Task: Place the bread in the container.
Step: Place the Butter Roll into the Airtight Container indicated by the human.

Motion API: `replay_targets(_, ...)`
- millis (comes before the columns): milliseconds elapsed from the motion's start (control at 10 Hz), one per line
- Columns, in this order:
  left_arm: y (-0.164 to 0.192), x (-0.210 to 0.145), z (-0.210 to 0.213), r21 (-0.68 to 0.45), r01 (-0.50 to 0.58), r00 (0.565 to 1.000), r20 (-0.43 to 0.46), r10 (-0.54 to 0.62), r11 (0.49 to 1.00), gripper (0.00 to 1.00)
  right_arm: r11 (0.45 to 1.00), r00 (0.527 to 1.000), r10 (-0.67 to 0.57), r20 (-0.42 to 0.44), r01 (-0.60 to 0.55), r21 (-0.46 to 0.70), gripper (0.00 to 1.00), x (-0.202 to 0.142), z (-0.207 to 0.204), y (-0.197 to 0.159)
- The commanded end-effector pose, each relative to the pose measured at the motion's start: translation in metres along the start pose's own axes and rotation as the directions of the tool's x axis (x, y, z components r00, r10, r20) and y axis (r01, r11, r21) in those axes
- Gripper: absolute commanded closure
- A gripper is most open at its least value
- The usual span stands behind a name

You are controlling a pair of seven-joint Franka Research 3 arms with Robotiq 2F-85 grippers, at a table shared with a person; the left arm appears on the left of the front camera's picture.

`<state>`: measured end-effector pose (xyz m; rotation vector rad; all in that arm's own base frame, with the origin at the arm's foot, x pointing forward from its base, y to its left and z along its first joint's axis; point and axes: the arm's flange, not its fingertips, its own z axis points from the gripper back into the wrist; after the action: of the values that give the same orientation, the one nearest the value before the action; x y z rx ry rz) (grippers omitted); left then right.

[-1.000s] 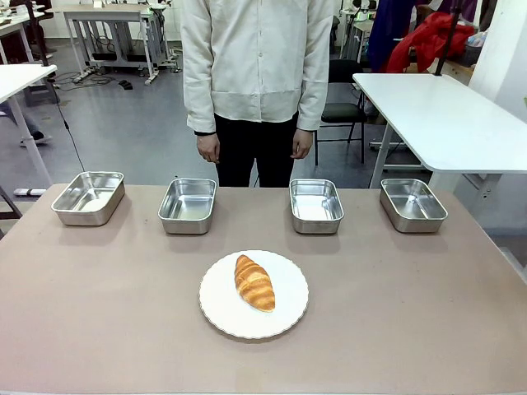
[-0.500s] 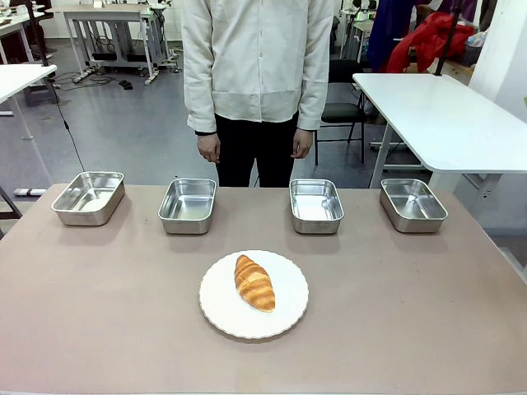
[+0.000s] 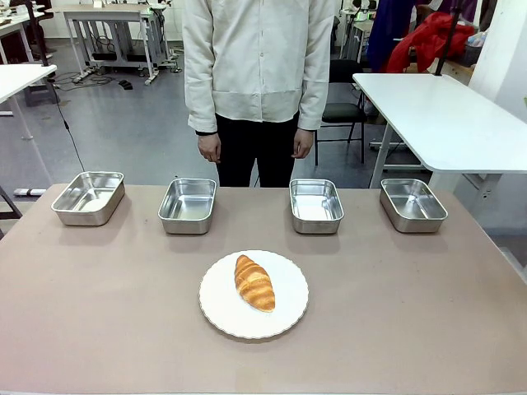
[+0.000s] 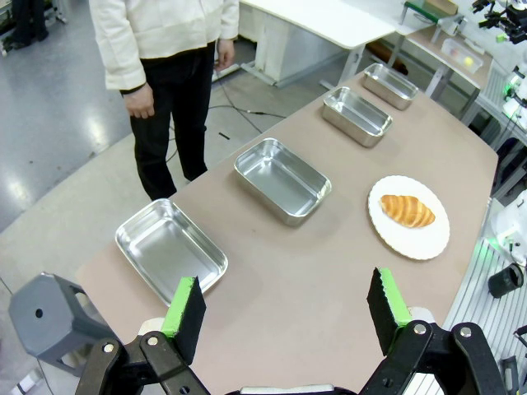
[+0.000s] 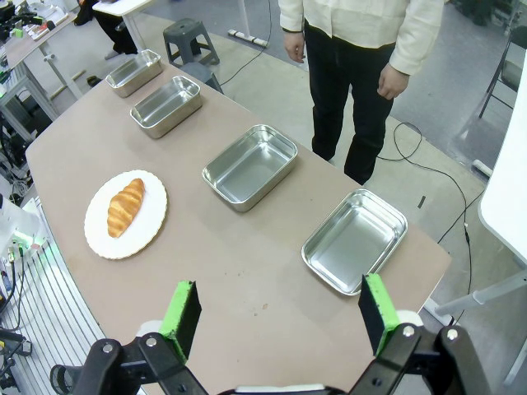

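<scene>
Plainly, left gripper (image 4: 286, 317): jaws stood wide apart and held nothing. It hung high over the left end of the table (image 3: 395, 313), green pads clear of everything.
Right gripper (image 5: 280, 317): likewise spread wide and empty, poised high over the table's right end.
Bread (image 3: 254, 282): lay near the middle of the plate, long axis slanted, ungripped and well apart from both grippers.
Plate (image 3: 222, 313): white, scallop-edged, set centrally on the robot's side, nearer than the trays. Judged a staging spot that kept the bread within either arm's reach.
Trays: leftmost tray (image 3: 82, 218), inner left tray (image 3: 185, 226), inner right tray (image 3: 316, 226) and rightmost tray (image 3: 412, 224) stood in a row along the far edge, open side up, empty, spaced apart. Judged laid out as alternative destinations. Which tray was meant to receive the bread could not be told.
Person (image 3: 257, 66): stood at the far side behind the two inner trays, hands hanging down, touching nothing. Judged to be waiting.
Task standing: not begun. Judged next need was a descent onto the bread, jaws closing across its width.
</scene>
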<state>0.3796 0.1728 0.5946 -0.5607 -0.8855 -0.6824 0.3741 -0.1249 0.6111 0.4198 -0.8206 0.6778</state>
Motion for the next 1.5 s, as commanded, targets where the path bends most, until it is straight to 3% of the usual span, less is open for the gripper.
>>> replay_targets(0, 0.0008, 0.0017, -0.0011, -0.008, 0.016, 1.0, 0.018, -0.015, 1.0, 0.0, 1.0, 1.0, 0.018, 0.021, -0.019, 0.01, 0.0, 0.0011, 0.0003, -0.0017)
replay_targets(1400, 0.0008, 0.0017, -0.0011, -0.008, 0.016, 1.0, 0.018, -0.015, 1.0, 0.0, 1.0, 1.0, 0.018, 0.021, -0.019, 0.01, 0.0, 0.0011, 0.0003, -0.0017)
